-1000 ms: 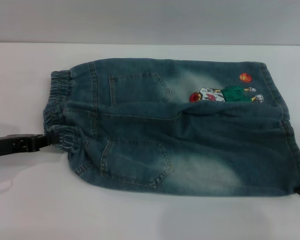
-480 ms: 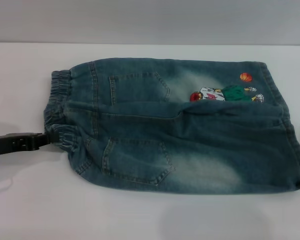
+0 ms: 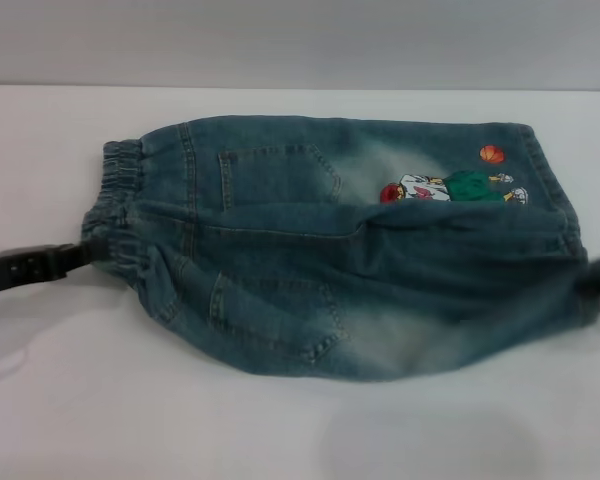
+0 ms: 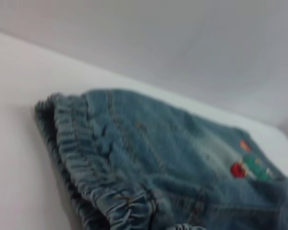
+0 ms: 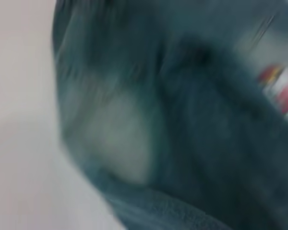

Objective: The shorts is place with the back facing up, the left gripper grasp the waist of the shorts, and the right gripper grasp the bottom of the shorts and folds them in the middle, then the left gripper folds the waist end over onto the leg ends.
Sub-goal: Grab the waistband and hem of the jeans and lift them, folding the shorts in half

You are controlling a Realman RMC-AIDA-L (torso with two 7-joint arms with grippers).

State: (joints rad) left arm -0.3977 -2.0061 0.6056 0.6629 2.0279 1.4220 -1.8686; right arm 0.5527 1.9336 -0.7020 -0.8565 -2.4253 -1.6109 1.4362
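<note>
Faded blue denim shorts (image 3: 380,250) lie back up on the white table, waist (image 3: 118,195) to the left and leg ends (image 3: 545,180) to the right. The cartoon patch (image 3: 450,187) with an orange ball shows on the far leg. My left gripper (image 3: 92,250) is shut on the near corner of the waist. At the right edge my right gripper (image 3: 598,280) is shut on the near leg's hem. The near half hangs raised between them. In the left wrist view the ruffled waist (image 4: 86,163) is close. Blurred denim (image 5: 192,120), white table and part of the patch show in the right wrist view.
The white table (image 3: 280,430) runs all around the shorts, with bare surface in front of them. Its far edge meets a grey wall (image 3: 300,40) just behind the shorts.
Both grippers have lifted the near edge of the shorts and drawn it toward the far half. The right gripper has come further into view at the right edge.
</note>
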